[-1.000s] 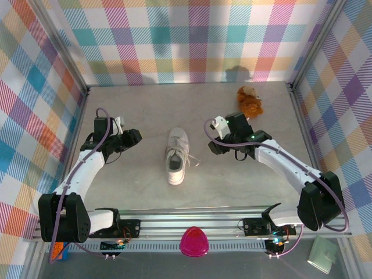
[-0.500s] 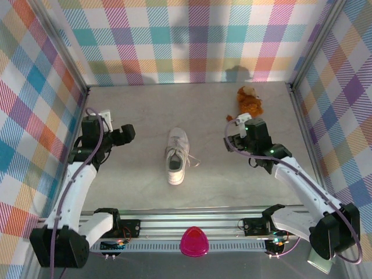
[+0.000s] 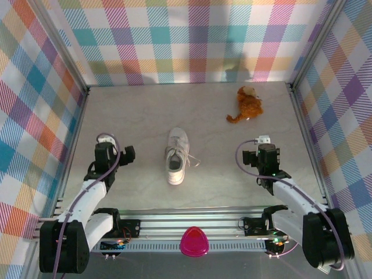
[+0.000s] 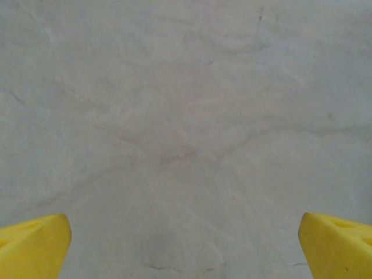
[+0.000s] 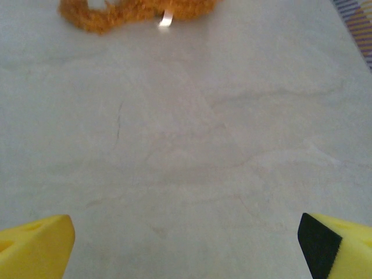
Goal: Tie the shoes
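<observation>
Sneaker (image 3: 176, 156) lies between left claw (image 4: 185, 247) and right claw (image 5: 186, 244).

Counter (image 3: 145, 110): sneaker (image 3: 176, 168) about mid-counter, long axis running near to far. Laces (image 3: 192, 161) trail off its right side onto the counter.

Plush toy (image 3: 247, 103) lies far right, close to the back wall (image 3: 186, 40), well apart from the sneaker.

Left gripper (image 3: 127, 153) sits left of the sneaker, level with it and clear of it, over bare counter. Right gripper (image 3: 256, 156) sits right of the sneaker, about the same way off, nearer than the plush toy. In the right wrist view the toy lies ahead, left of the jaws.
</observation>
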{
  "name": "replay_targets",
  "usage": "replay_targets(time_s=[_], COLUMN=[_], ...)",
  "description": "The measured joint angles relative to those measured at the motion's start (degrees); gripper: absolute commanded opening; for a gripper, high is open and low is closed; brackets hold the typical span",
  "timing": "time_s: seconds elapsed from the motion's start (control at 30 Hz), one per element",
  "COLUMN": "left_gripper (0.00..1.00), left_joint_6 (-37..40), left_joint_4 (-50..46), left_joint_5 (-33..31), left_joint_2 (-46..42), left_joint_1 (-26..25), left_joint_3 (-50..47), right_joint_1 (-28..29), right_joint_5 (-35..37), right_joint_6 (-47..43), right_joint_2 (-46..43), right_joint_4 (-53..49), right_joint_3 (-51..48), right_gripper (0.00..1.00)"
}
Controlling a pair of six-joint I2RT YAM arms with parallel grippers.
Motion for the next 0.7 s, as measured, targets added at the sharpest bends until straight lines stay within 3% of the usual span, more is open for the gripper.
replay_targets(time_s=[0.17,0.4,0.7], left_gripper=[1.0,1.0,1.0], left_joint_6=[1.16,4.15,4.57], left_joint_4=[13.03,30.84,45.48], left_joint_5=[0.81,2.71,6.21], left_joint_2=[2.86,15.37,32.96], left_joint_1=[0.0,0.0,0.0], left_joint_3=[-6.69,-6.27,-0.79], right_joint_1=[-2.32,-6.75,-8.04], right_joint_5=[-5.09,-9.97,-17.62], right_joint_6=[-0.02,-0.04,0.0], right_joint_2=[6.6,13.14,25.24], right_joint_4=[12.35,25.29,34.95], right_joint_3=[-0.17,-1.07,0.87], right_gripper=[0.99,0.99,0.99])
